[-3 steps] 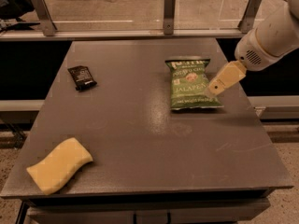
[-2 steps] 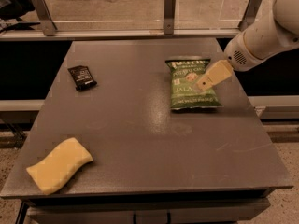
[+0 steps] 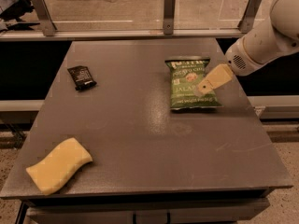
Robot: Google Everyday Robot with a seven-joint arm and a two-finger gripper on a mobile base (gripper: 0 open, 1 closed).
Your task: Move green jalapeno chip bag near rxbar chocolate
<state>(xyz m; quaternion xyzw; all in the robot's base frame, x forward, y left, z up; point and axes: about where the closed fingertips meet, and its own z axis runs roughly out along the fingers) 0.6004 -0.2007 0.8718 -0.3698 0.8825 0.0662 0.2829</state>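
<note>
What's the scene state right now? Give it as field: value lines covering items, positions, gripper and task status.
table: dark grey top, holding three items
green jalapeno chip bag: lying flat, right of centre, print facing up
rxbar chocolate: lying flat on the left side, towards the far edge
yellow sponge: at the near-left corner
gripper: over the bag's right half, arm coming in from the right; contact unclear
task status: bag and bar are well apart, so the move is not yet done
</note>
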